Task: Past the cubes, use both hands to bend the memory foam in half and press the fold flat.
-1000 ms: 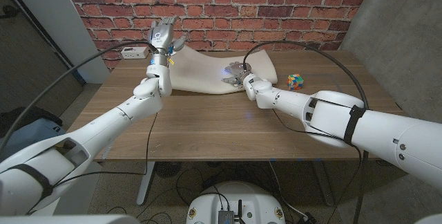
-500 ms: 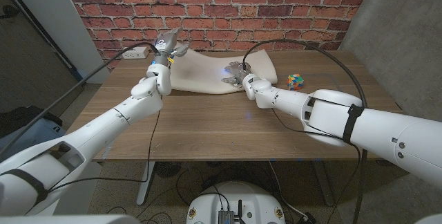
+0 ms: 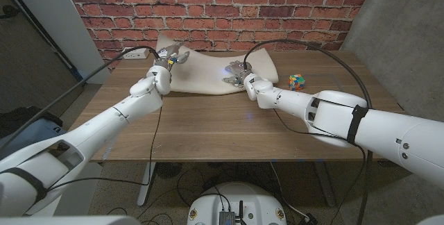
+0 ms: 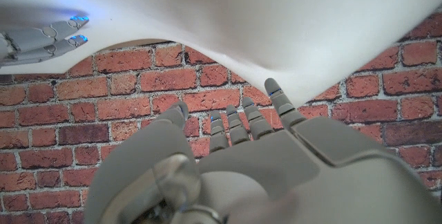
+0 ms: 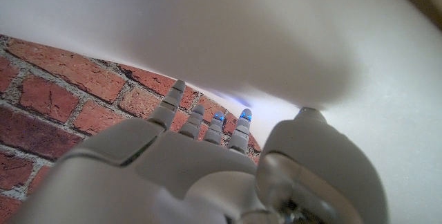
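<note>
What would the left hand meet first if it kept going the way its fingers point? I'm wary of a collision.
Most likely the memory foam; the left hand already has fingertips near its edge, though depth is unclear.

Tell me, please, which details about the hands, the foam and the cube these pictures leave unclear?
- Left hand: in the head view its fingers are small against the foam; whether it grips or only touches is unclear.
- Right hand: its fingertips blend into the foam; contact is uncertain.
- Foam's far edge: partly hidden by its raised corners.
- Cube: too small to tell whether it is one or several.
</note>
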`<state>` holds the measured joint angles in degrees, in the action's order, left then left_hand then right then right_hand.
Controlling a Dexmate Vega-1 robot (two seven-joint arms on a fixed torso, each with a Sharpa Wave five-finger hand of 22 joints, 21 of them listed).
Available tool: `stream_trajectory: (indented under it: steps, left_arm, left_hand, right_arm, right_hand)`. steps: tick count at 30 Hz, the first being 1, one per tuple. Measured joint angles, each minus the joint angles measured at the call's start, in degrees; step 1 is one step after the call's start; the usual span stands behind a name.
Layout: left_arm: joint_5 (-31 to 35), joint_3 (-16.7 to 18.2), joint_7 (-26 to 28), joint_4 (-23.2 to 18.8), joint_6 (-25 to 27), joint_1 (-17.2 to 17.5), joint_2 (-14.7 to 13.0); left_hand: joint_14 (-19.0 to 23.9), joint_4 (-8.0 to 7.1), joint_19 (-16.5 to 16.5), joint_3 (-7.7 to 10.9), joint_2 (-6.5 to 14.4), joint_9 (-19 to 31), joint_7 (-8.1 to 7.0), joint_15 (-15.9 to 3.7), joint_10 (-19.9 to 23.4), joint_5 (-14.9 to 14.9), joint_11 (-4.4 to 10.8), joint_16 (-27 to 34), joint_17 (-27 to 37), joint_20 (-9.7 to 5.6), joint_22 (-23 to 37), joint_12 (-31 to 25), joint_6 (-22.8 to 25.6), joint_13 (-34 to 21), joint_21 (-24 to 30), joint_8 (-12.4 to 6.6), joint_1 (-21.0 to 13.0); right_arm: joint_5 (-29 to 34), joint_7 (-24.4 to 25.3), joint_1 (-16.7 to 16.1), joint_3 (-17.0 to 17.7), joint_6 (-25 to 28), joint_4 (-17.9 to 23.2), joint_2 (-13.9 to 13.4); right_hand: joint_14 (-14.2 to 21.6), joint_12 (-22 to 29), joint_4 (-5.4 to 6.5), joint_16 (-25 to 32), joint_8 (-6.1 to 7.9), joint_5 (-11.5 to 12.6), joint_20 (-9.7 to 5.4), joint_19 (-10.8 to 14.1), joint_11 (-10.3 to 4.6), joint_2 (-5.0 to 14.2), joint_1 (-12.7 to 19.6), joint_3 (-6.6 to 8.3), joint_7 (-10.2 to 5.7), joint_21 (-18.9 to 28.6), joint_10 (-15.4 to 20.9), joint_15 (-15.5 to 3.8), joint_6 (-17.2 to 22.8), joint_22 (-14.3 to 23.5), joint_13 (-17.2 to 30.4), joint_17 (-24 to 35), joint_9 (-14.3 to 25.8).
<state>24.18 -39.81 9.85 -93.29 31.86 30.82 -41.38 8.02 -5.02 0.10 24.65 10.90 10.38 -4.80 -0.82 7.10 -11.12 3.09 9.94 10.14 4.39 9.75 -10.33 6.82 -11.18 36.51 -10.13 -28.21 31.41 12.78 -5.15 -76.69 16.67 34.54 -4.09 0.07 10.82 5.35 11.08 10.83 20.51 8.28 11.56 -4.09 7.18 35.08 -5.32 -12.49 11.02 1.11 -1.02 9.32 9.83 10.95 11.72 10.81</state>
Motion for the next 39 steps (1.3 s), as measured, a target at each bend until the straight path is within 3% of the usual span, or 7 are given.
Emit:
stream_trajectory:
  steps: [10, 15, 22, 39]
  left_arm:
    - [-1.5, -2.6, -6.6, 2.1, 1.4, -2.8, -0.3]
    - [-2.1, -4.0, -9.3, 3.4, 1.4, -4.1, -0.4]
    - [-2.5, -5.8, -11.7, 5.8, 1.0, -5.6, -0.2]
    - [-2.6, -9.0, -14.7, 11.7, -0.5, -7.9, 1.5]
  left_hand:
    - [-2.2, -1.65, -2.4, 1.47, 0.6, 0.0, 0.72, 0.22, -1.8, -0.3, -0.34, 0.0, 0.0, -0.37, 0.0, 0.0, -0.7, 0.3, -1.6, 0.00, 0.6]
    - [-2.8, -2.55, -3.1, 1.04, -0.3, 0.0, 0.51, 0.22, -1.8, -0.3, -0.34, 0.0, 0.1, -0.51, 0.0, -0.1, -0.9, 0.3, -2.1, 0.00, 2.1]
    - [-3.8, -4.02, -4.1, 0.39, -0.7, 0.0, 0.30, 0.60, -2.4, -0.3, -0.33, 0.0, 0.1, 0.51, 0.0, -0.3, -1.1, 0.3, -2.6, 0.00, 4.1]
    - [-4.5, -4.56, -4.5, 0.45, -0.3, 0.0, 0.71, 0.83, -3.6, -0.5, -0.50, 0.0, 0.0, 0.92, 0.3, -0.3, -1.9, 0.3, -3.7, -0.01, 6.0]
  right_arm:
    - [0.4, 0.0, -0.1, 0.0, 0.1, 0.7, -0.3]
    - [0.5, 0.0, -0.1, 0.1, 0.1, 0.7, -0.3]
    - [0.6, -0.2, -0.2, 0.1, 0.3, 1.0, -0.3]
    - [0.7, -0.4, 0.1, 0.1, -0.5, -0.9, 0.5]
  right_hand:
    - [0.0, 0.0, 0.00, 0.0, 0.00, 0.0, -0.13, 0.1, 0.00, 0.00, 0.0, 0.00, 0.00, 0.0, 0.0, 0.00, 0.0, 0.0, 0.0, 0.0, 0.0]
    - [0.0, 0.0, 0.00, 0.0, 0.00, 0.0, -0.32, 0.3, 0.00, 0.00, 0.0, 0.00, 0.00, 0.0, 0.0, -0.01, 0.0, 0.0, 0.0, 0.0, 0.0]
    - [0.0, 0.0, 0.00, 0.0, 0.00, 0.0, -0.32, 0.3, 0.00, 0.00, 0.0, 0.00, 0.00, 0.0, 0.0, -0.01, 0.0, 0.0, 0.0, 0.0, -0.2]
    - [0.0, 0.0, 0.00, 0.0, 0.00, 0.0, -0.31, 0.3, -0.01, 0.00, 0.0, 0.00, 0.00, 0.0, 0.0, -0.01, 0.0, 0.0, 0.0, 0.0, -0.2]
